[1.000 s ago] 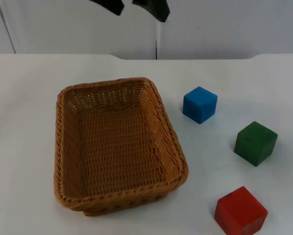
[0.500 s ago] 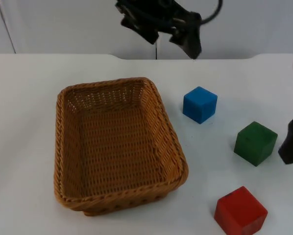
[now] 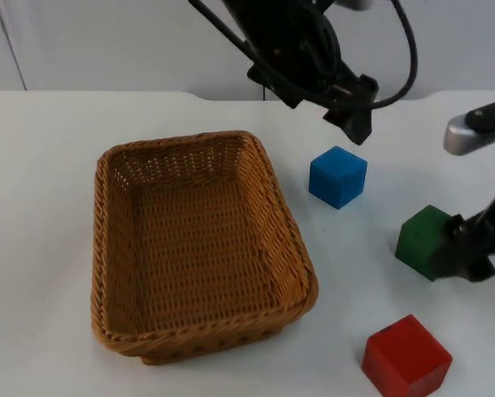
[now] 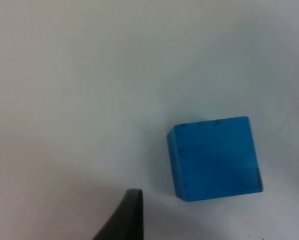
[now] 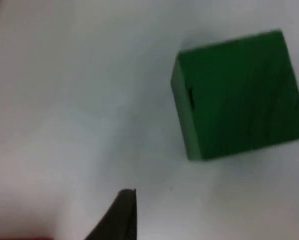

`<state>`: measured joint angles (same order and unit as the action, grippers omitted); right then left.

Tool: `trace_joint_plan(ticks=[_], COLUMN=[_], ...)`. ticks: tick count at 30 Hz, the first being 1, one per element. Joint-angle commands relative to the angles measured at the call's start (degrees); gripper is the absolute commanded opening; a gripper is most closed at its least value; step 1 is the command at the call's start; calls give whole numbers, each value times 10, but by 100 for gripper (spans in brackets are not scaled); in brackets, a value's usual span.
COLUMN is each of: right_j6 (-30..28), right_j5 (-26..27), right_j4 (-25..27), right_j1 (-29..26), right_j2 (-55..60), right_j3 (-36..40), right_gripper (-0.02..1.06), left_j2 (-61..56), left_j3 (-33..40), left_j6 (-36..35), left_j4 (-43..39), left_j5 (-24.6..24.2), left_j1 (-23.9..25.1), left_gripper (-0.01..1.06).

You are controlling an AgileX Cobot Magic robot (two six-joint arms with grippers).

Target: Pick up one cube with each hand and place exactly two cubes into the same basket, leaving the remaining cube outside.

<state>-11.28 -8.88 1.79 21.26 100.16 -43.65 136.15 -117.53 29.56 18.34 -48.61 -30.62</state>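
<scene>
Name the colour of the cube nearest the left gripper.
Blue: the cube below the left gripper, clearest in the left wrist view.

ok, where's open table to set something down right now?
Free: the table left of the basket, and the strip behind it. Crowded: right of the basket, with blue cube, green cube, red cube and both hands.

A white table top (image 3: pixel 49 165) fills most of the top view, its surface plain and matte. At its far edge it meets a grey partition wall (image 3: pixel 107 41), which is split by 2 thin vertical seams, 1 dark line near the middle and 1 slanted line close to the left side. The table's far edge shows a shallow step in its outline on both sides of the middle. The same white surface (image 4: pixel 89 75) shows in the left wrist view and (image 5: pixel 64 100) in the right wrist view.
</scene>
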Motion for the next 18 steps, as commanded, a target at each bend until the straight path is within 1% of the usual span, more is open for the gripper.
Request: trace_joint_plan(ticks=[1,6,9,11,14,15,18], right_j6=[-13,-18,-32,-33,-38,-38,-38], right_j5=[28,31,32,30,52,52,89], right_j4=[-3,-6,-6,-6,-6,-6,-6], right_j1=[2,2,2,2,2,2,2], right_j2=[11,33,53,60,78,78,91], right_j3=[-14,-39,-53,-54,-54,-54,-54], right_gripper=[105,105,105,105,105,105,105], left_j2=[12,32,39,44,61,61,72], left_j3=[-4,-4,-4,-4,-4,-4,-4], left_j6=[-3,7,7,7,11,11,15], left_j4=[-3,-1,2,4,8,8,14], left_j5=[8,21,45,50,70,70,96], left_j1=[-4,-4,-4,-4,-4,-4,-4], left_gripper=[105,105,105,105,105,105,105])
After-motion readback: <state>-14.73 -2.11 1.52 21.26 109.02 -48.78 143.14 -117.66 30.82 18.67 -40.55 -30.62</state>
